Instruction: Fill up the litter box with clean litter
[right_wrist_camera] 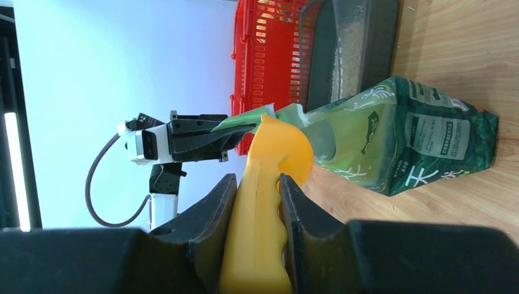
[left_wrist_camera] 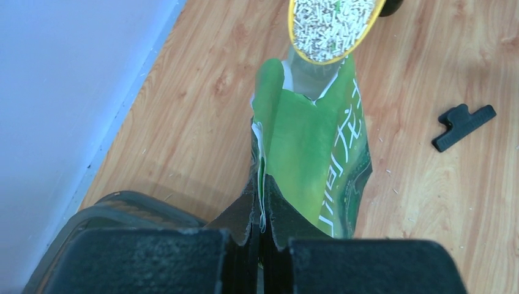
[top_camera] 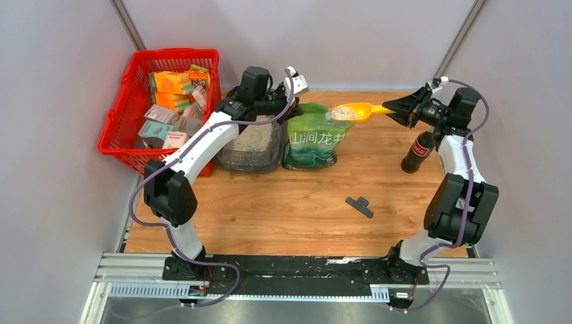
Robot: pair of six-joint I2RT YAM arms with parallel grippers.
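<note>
- Fingers of the left gripper (left_wrist_camera: 261,231) are pressed together on the top edge of the green litter bag (left_wrist_camera: 312,165). This pinch holds the mouth upright and spread, so a tool can pass in and out.
- Fingers of the right gripper (right_wrist_camera: 256,187) are clamped on the handle of the yellow scoop (right_wrist_camera: 272,153). The bowl is held roughly level, evidently so the load does not spill.
- The scoop bowl hangs just above the bag's mouth on its right side, heaped with clean litter (left_wrist_camera: 330,24), pale granules with darker flecks.
- The litter box (top_camera: 256,162), a dark grey tray, stands just to the left of the bag. A pale layer of litter already covers its floor.
- Judged step: carry the loaded scoop across the bag's top to the tray and tip it. More scoops are probably needed.
- Risk: the left arm lies over the tray, narrowing the path for the scoop.
- A red mesh basket (top_camera: 121,128) of boxed goods stands left of the bag, beyond the tray.
- A cola bottle (top_camera: 418,152) stands well to the bag's right.
- A black clip (top_camera: 359,206) lies in front of the bag, towards the arm bases.
</note>
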